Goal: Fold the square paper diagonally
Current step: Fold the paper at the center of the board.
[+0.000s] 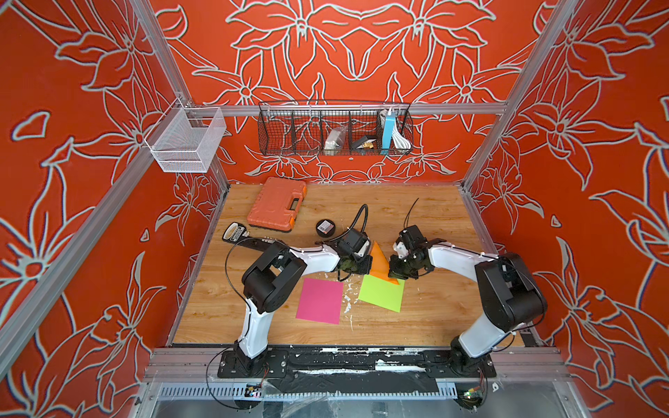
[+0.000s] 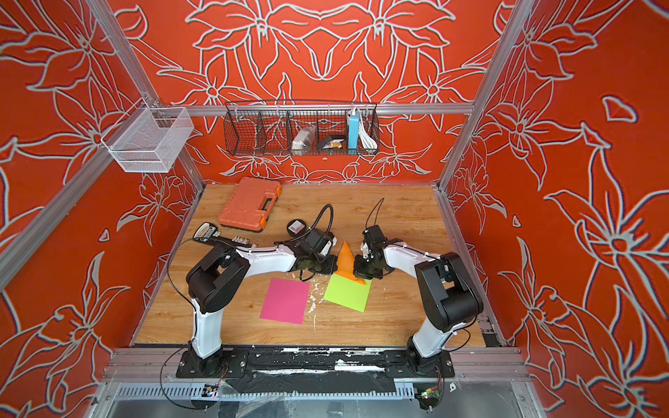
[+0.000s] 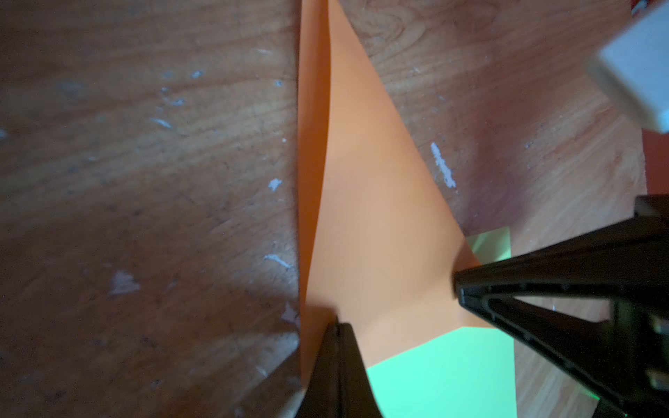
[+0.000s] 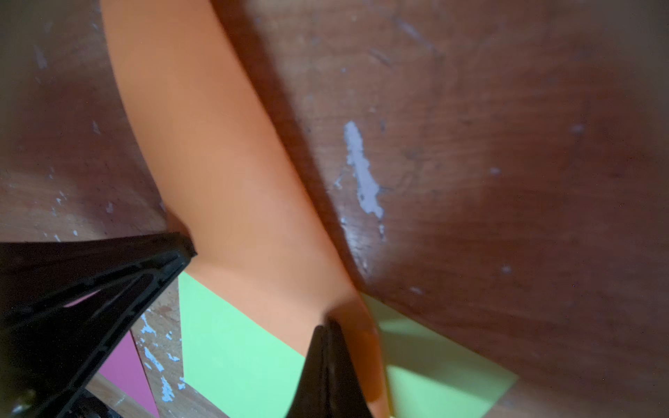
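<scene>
Arms of a two-armed robot meet over the middle of a light wooden tabletop (image 1: 427, 224). Between them is an orange square paper (image 1: 379, 257), bowed rather than flat, with its sides drawn toward each other and one pointed tip aimed at the back wall. The left gripper (image 1: 365, 267) is clenched on one near corner of the sheet. The right gripper (image 1: 395, 270) is clenched on the opposite corner. Both wrist views show the black jaws pressed together with orange paper caught between them.

The orange paper's near edge overlaps the far corner of a lime-green square paper (image 1: 382, 296) lying flat on the wood. Beside that, nearer the left arm, lies a flat pink square paper (image 1: 320, 300), with white flecks (image 1: 348, 302) scattered between the two. Behind the left arm rest an orange plastic tool case (image 1: 277, 204) and a small round black tin (image 1: 325, 228).
</scene>
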Tool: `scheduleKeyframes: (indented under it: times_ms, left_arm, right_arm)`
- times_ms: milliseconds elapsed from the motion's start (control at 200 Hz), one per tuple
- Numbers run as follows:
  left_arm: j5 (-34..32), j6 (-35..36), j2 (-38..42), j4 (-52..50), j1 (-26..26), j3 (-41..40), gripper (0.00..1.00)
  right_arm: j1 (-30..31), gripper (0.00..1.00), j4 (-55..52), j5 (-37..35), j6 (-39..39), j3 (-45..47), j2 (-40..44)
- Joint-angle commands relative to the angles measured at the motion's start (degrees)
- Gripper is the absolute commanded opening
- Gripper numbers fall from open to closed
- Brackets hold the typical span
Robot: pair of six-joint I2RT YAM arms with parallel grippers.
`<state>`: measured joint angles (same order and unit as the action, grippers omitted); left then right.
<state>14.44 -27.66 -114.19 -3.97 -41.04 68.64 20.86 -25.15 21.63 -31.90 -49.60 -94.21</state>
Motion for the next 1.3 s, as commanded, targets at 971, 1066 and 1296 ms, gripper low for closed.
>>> scheduleKeyframes:
  times_ms: [971, 1066, 1296]
  left_arm:
    - [-1.8, 1.1, -2.0, -4.3, -0.5, -0.1, 0.00]
    - [-1.8, 1.0, -1.9, -4.2, -0.5, -0.2, 0.00]
    - [-1.6, 1.0, -2.0, -4.2, -0.4, -0.2, 0.00]
  right_arm:
    - [-1.0, 0.00, -2.4, -1.9, -2.6, 5.3, 10.5]
    - [0.4, 0.00, -1.2, -0.2, -4.4, 4.8, 10.8]
    - [1.9, 0.00, 0.2, 0.9, -5.8, 3.2, 6.7]
